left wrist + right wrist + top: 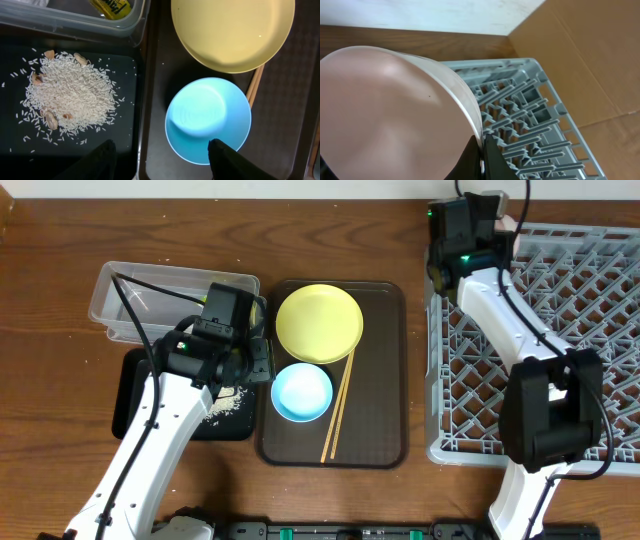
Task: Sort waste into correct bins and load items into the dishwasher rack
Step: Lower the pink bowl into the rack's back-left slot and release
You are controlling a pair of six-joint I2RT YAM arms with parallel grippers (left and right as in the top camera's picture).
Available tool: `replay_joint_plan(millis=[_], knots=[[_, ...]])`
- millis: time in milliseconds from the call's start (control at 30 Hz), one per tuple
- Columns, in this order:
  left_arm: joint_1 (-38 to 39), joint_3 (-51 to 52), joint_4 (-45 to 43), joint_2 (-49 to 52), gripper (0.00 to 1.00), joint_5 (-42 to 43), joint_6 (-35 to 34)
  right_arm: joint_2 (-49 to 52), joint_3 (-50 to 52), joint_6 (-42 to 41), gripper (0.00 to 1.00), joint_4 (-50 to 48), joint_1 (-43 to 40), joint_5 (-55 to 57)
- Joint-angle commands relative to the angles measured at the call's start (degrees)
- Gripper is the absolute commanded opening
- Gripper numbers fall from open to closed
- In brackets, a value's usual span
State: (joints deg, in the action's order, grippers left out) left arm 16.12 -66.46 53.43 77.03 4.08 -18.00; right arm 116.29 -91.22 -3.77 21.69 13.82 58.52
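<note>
Right gripper [482, 156] is clamped on the rim of the pinkish-white bowl [395, 110], holding it over the far-left corner of the dishwasher rack [535, 125]. It looks light, stiff and glossy, likely slippery, so that rim pinch is the sensible hold. Round, so no long axis; it's tipped on edge, broad face toward the wrist. Left gripper [162, 155] hangs partly open by the light blue bowl [207, 117].

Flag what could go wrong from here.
1. Right gripper pinches the pinkish-white bowl only at its rim, near the rack corner; it may slip or land outside.
2. Left gripper hangs open, straddling the brown tray lip by the blue bowl; descending could hit the lip or scatter the rice.
</note>
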Motion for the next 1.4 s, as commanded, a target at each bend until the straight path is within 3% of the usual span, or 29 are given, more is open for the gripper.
replay_joint_plan(millis=[0, 200, 500, 733, 1367], knots=[[-0.24, -0.13, 0.44, 0.02, 0.62, -0.68, -0.04, 1.27, 0.11, -1.60, 0.01, 0.20, 1.27, 1.20], [-0.24, -0.13, 0.50, 0.02, 0.62, -0.68, -0.07, 1.73, 0.22, -1.81, 0.01, 1.68, 2.23, 1.70], [-0.24, -0.13, 0.50, 0.02, 0.62, -0.68, -0.04, 1.57, 0.15, 3.63, 0.01, -4.85, 1.86, 14.53], [-0.24, -0.13, 0.52, 0.02, 0.62, -0.68, -0.04, 1.64, 0.46, 2.34, 0.01, -1.62, 1.84, 8.76], [-0.24, -0.13, 0.52, 0.02, 0.62, -0.68, -0.07, 1.68, 3.87, -0.22, 0.00, 2.97, 6.05, 6.14]])
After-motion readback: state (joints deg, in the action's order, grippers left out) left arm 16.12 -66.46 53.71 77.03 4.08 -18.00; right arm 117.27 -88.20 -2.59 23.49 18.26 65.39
